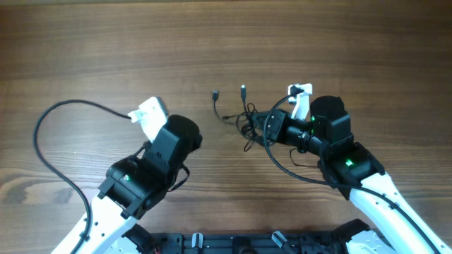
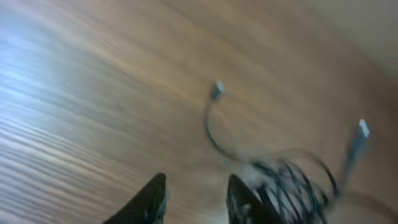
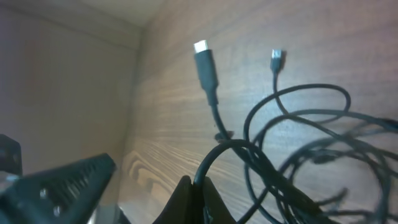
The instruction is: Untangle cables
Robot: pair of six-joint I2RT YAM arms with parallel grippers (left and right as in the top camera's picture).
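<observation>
Cables (image 1: 248, 121) in a tangle on worktop (image 1: 106, 42) beside closed right gripper (image 3: 146, 177); left gripper (image 2: 196, 202) part-open, empty.

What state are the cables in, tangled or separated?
Tangled. The cables sit in one clump of overlapping loops; only two plug ends stick out.

I see a wood-grain table (image 1: 106, 42); beside it, on the right wrist feed, possibly a pale wall (image 3: 56, 81).
</observation>
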